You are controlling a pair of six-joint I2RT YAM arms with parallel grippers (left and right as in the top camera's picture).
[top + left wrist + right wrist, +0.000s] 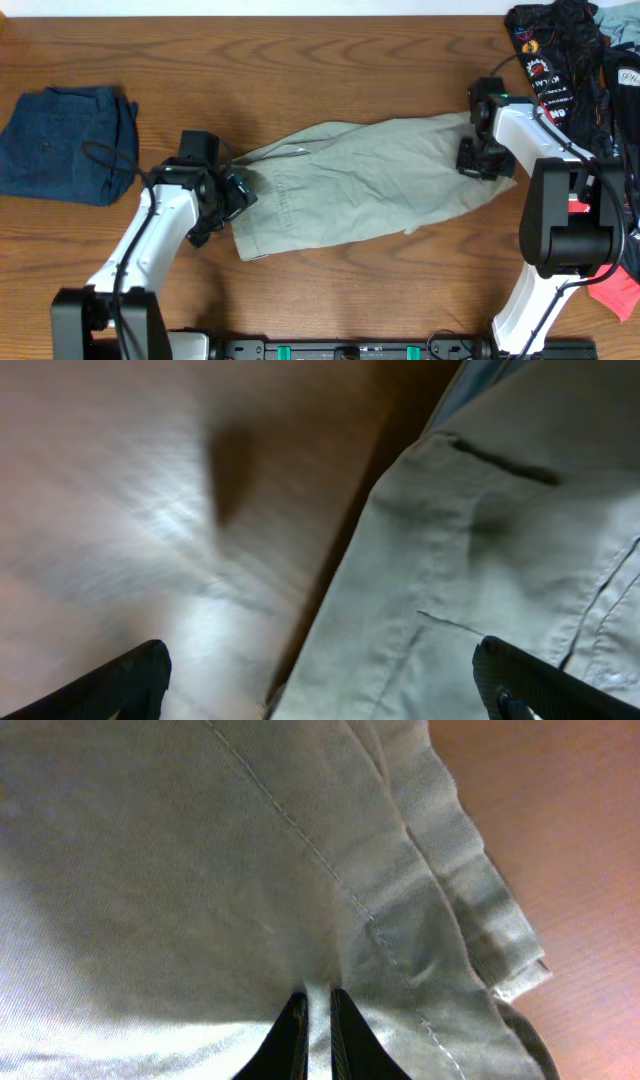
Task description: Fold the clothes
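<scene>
Far left, folded blue jeans [65, 140] lie on the wood table [330, 50]. Next is the left gripper [238, 193], at the waist end of the tan trousers [370, 180]. Its fingers [125, 680] are wide apart, one over the wood and one over the cloth. The trousers lie spread across the middle of the table. The right gripper [480, 158] is pinched on their leg end. A dark heap of clothes [565, 60] sits far right

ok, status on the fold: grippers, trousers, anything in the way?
Left gripper open at waist end of trousers. Right gripper shut on leg end. Trousers stretched out across table. Jeans far left, clothes heap far right, neither touching trousers.
</scene>
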